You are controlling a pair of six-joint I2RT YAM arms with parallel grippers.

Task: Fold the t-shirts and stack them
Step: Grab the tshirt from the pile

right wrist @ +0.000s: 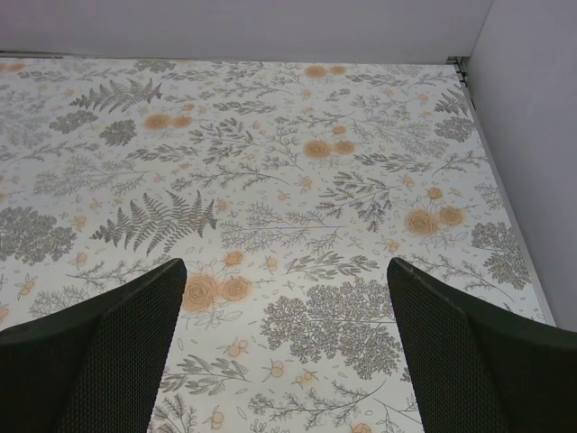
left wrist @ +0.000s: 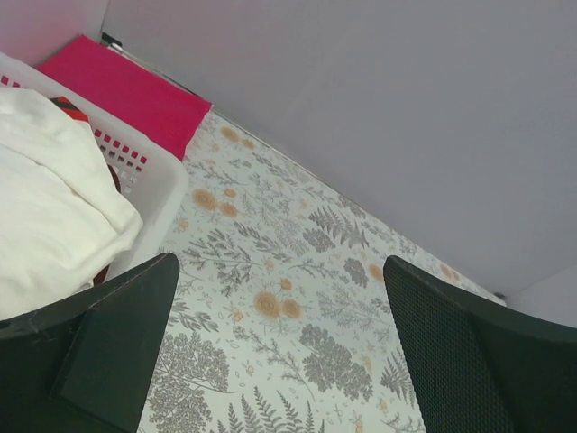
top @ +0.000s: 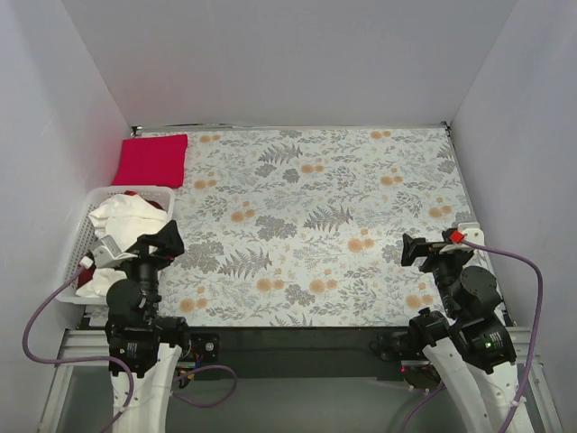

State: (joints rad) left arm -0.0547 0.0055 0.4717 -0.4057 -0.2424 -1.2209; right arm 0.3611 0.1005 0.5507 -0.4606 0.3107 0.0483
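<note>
T-shirts (top: 126, 221) first: where is each one? (A)

The crimson-pink t-shirt (top: 151, 160) lies flat as a neat rectangle at the far left corner of the table cloth (top: 315, 216), just beyond the basket (top: 168, 193). The cream-white t-shirt (left wrist: 45, 207) is heaped, unfolded, inside that basket and rises above its rim. (B)

And the third? (A)

Dark red slivers show under the cream heap, at the basket's far end and near its front. That is probably the maroon t-shirt (top: 87, 274), though too little of it shows to be sure. (B)

So how far along is the job? (A)

I would judge 1 of 3 folded and set down as the base of the stack. 2 are left to lift out, spread, fold and lay on top of it. The middle of the cloth holds no shirt. (B)

What are the arms doing? (A)

The left gripper (top: 160, 242) hangs just beside the basket's near right corner with its jaws spread wide and nothing between them. The right gripper (right wrist: 284, 352) is well apart on the right side, above the floral print, jaws likewise spread and holding nothing. (B)

Which goes next? (A)

Likely the cream one, since it sits on top and the left arm is nearest. (B)
</note>
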